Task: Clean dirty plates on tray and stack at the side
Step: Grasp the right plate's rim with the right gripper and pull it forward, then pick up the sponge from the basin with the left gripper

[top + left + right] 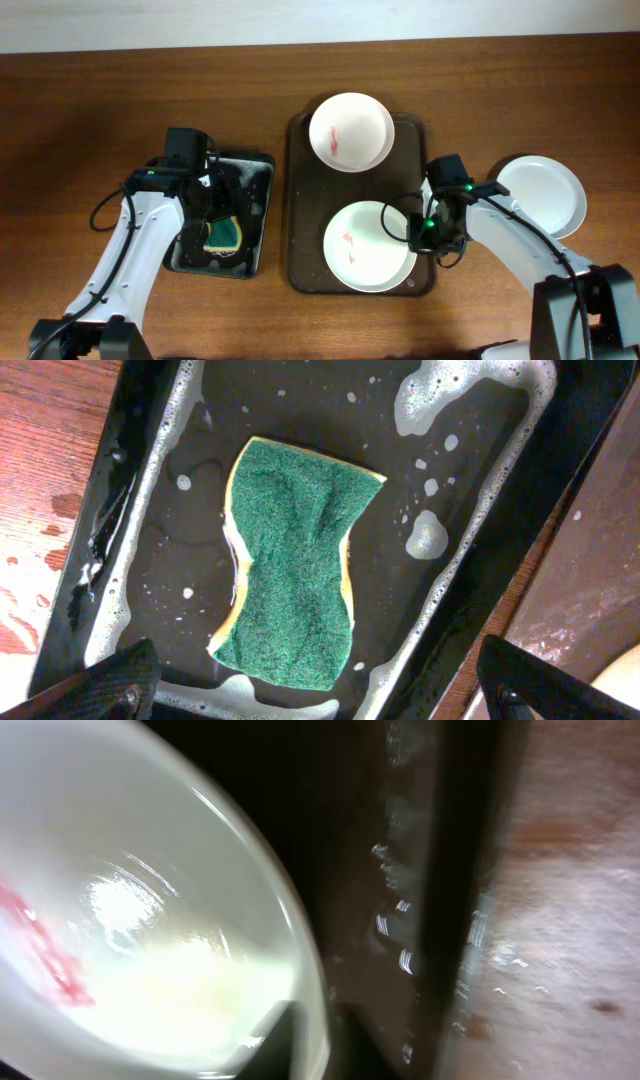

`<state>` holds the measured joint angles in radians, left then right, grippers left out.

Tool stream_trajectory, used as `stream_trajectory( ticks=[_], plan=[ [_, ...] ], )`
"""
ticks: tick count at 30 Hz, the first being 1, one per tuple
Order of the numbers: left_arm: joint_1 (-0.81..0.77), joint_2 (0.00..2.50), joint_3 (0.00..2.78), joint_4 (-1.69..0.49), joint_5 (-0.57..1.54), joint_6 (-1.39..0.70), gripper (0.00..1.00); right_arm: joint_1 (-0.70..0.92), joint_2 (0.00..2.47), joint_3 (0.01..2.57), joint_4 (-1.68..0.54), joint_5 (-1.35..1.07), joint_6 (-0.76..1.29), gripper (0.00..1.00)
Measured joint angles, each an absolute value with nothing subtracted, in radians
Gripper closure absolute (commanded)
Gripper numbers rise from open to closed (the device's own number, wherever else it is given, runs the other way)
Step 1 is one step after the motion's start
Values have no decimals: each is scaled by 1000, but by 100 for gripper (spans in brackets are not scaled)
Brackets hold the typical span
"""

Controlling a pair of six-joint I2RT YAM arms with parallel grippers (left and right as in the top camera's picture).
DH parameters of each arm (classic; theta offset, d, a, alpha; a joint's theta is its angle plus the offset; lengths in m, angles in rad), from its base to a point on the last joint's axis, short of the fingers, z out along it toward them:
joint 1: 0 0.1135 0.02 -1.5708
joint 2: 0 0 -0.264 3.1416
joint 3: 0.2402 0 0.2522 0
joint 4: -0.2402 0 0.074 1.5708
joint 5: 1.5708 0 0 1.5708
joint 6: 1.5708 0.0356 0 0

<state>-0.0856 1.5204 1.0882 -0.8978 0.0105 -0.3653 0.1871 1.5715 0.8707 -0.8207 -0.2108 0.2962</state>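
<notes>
The right pincer (415,232) straddles a plate (365,250) rim, clamping unclear. So thin a bite may slip on lifting. The left pincer (325,685) hangs spread

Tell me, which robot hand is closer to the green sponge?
Left. The left hand hovers over the sponge in the black tray. The right hand is far away, at the edge of a dirty plate on the brown tray.
</notes>
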Motion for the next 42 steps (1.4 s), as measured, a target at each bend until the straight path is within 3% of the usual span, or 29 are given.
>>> stream_trajectory(
  ticks=[4,7,10,12,15,16,21,22,23,25,27,30,34,38,42],
  plan=[
    [-86,1520,1088,-914,31,-365,0,189,1471,999,-917,-172,213,67],
    [-86,1520,1088,-932,43,-369,32,189,1353,1071,-1003,-165,139,63],
    [-85,1520,1045,-879,-70,-411,46,189,1243,1076,-1018,-168,120,63],
    [-85,1521,951,-775,-80,-404,47,189,1218,1077,-1026,-174,119,63],
    [-85,1526,806,-639,-7,-396,75,189,1218,1077,-1035,-175,119,63],
    [-85,1524,759,-588,14,-390,99,189,1219,1077,-1037,-175,119,63],
    [-83,1492,673,-469,56,-385,100,189,1219,1077,-1043,-175,120,63],
    [-83,1494,684,-497,57,-385,92,189,1219,1077,-1047,-175,119,63],
    [-83,1503,718,-570,57,-385,75,189,1219,1077,-1053,-175,119,63],
    [-83,1527,820,-744,57,-373,56,189,1219,1077,-1059,-175,119,63],
    [-83,1530,943,-805,57,-358,53,189,1219,1078,-1061,-175,119,64],
    [-83,1530,999,-798,17,-337,63,189,1219,1078,-1059,-175,120,63],
    [-88,1543,962,-780,-27,-336,58,189,1219,1078,-1060,-175,120,63],
    [-136,1638,889,-659,-31,-348,100,189,1219,1078,-1060,-175,119,63],
    [-141,1670,890,-641,-34,-348,100,189,1219,1078,-1060,-175,120,64]
  ],
)
